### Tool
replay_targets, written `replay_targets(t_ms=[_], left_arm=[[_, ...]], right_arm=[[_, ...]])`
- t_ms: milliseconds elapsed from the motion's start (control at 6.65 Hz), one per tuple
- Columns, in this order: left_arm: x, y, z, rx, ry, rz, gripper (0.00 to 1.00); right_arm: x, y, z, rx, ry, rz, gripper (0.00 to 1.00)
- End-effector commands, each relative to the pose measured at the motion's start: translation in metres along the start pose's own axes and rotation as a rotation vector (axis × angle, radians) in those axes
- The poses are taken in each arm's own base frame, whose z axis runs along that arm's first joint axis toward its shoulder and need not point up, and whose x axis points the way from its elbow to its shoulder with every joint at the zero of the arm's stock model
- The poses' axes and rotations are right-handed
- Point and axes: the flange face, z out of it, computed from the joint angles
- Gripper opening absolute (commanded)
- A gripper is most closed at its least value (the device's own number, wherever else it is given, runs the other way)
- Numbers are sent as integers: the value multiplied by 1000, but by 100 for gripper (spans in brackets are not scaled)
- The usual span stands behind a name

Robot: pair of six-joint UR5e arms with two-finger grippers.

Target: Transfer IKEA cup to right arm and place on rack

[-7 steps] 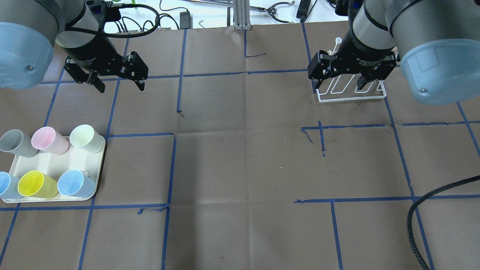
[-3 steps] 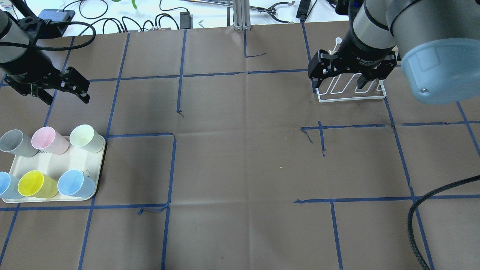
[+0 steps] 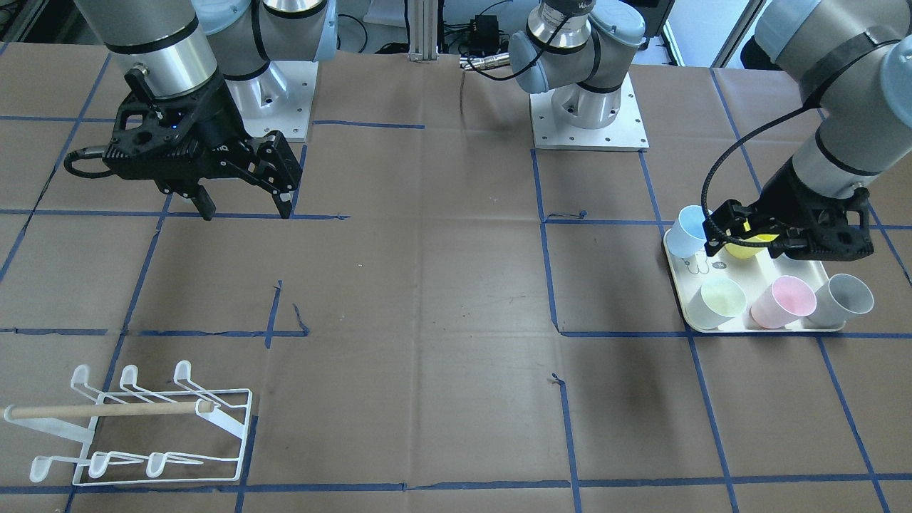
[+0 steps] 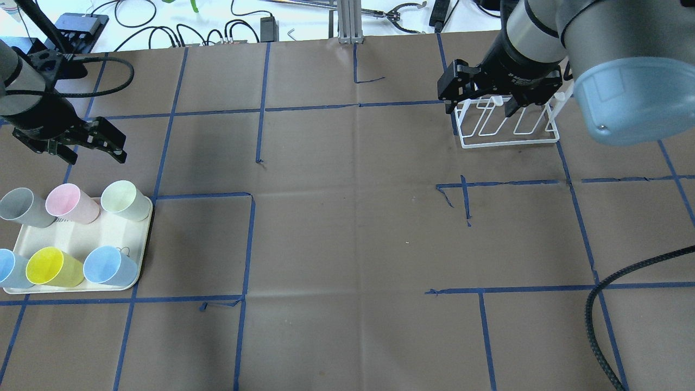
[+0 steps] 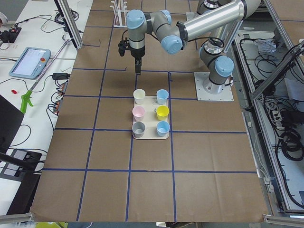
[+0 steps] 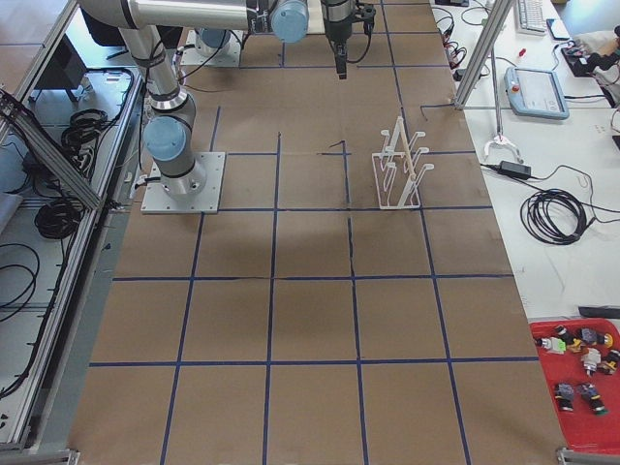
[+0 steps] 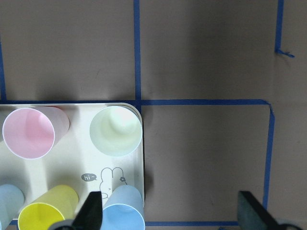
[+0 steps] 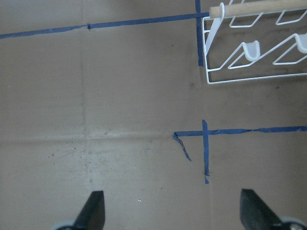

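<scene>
**Item: IKEA cups, six.** Grey (image 4: 21, 207), pink (image 4: 68, 202) and pale green (image 4: 124, 200) in the tray's far row. Light blue (image 4: 8, 269), yellow (image 4: 51, 267) and a second light blue (image 4: 108, 266) in the near row. All stand upright, mouths up, long axis vertical, on the cream tray (image 4: 81, 233) at the table's left end. None is lifted or held.

**Item: left gripper (image 4: 93, 153).** Released, jaws spread wide, holding nothing. It is the nearer hand by far. The wrist view looks straight down on the tray's corner, where the cups lie below the gripper and off to the side of its left fingertip (image 7: 93, 211). That fingertip sits just beside the corner blue cup, and the right fingertip is over bare paper. Which cup it is lined up for cannot be told with confidence, because the overhead view seems to place the gripper past the tray's far edge. In my judgement the approach should be a sideways shift over one cup, then a vertical descent along the cup's axis.

**Item: right gripper (image 4: 480, 106).** Also released and empty, fingers well spread. It hangs over bare table beside the rack, well apart from every cup.

**Item: rack (image 4: 510, 130).** White wire with a wooden dowel, at the table's right far side. All its prongs are bare.

**Status.** Pick-up not yet begun; hand-over and placing both remain.
</scene>
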Motion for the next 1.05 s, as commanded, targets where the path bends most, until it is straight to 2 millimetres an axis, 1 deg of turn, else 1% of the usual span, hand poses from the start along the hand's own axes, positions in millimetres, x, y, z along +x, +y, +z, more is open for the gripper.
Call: replay_targets(t_ms=[0, 150, 301, 451, 602, 752, 903], left_arm=[[-6, 5, 73, 18, -9, 25, 100], [-18, 14, 97, 16, -4, 5, 100], [-30, 20, 114, 14, -1, 7, 100], [-32, 18, 123, 2, 5, 5, 100], [-33, 16, 129, -5, 9, 1, 100], [-32, 16, 133, -12, 15, 1, 100], [-32, 16, 134, -15, 15, 3, 100]], right_arm=[[-14, -18, 0, 90, -148, 52, 100], [-19, -24, -5, 155, -195, 105, 100], [-26, -28, -11, 192, -270, 165, 100], [-29, -35, -8, 216, -317, 239, 100], [-32, -43, -6, 268, -346, 272, 100], [-36, -49, -12, 331, -403, 302, 100], [-40, -54, -10, 353, -458, 338, 100]])
